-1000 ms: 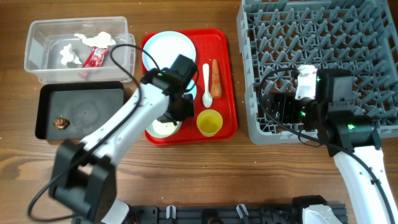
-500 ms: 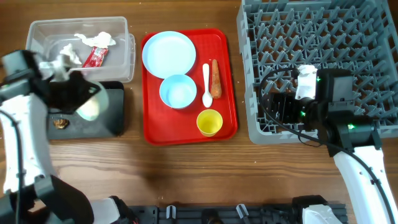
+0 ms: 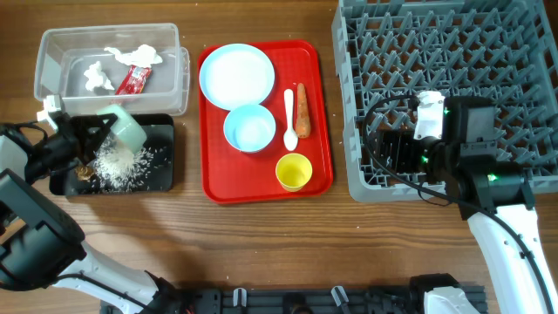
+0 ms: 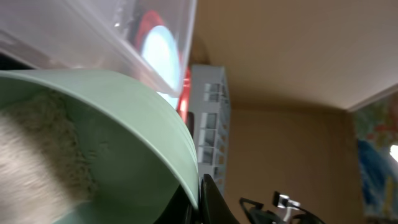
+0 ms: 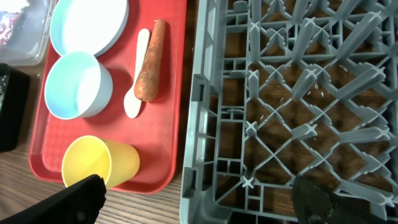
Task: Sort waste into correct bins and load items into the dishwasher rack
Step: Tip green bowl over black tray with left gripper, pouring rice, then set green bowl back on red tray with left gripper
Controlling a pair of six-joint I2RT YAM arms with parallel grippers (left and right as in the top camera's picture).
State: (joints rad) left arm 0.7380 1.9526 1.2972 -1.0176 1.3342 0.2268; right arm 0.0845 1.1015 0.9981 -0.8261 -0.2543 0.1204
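My left gripper (image 3: 105, 133) is shut on the rim of a mint bowl (image 3: 128, 129) and holds it tipped over the black tray (image 3: 161, 131). White rice grains (image 3: 122, 161) lie spilled on that tray beside a small brown lump (image 3: 84, 172). In the left wrist view the bowl (image 4: 124, 118) fills the lower left of the frame with rice (image 4: 37, 143) inside, and the gripper (image 4: 198, 202) pinches its edge. My right gripper (image 5: 199, 205) is open and empty over the front left corner of the grey rack (image 3: 453, 78). The red tray (image 3: 318, 105) holds the plate (image 3: 235, 73), a blue bowl (image 3: 250, 128), the spoon (image 3: 290, 118), the carrot (image 3: 302, 109) and the yellow cup (image 3: 294, 171).
The clear tub (image 3: 52, 87) behind the black tray holds white tissue (image 3: 98, 77) and a red wrapper (image 3: 133, 80). The right wrist view shows the cup (image 5: 99, 163), bowl (image 5: 78, 84), spoon (image 5: 137, 90) and carrot (image 5: 151, 59) left of the rack (image 5: 298, 93).
My left arm carried the mint bowl from the red tray to the black tray and tipped it; rice now lies on the tray. The right arm has not moved.
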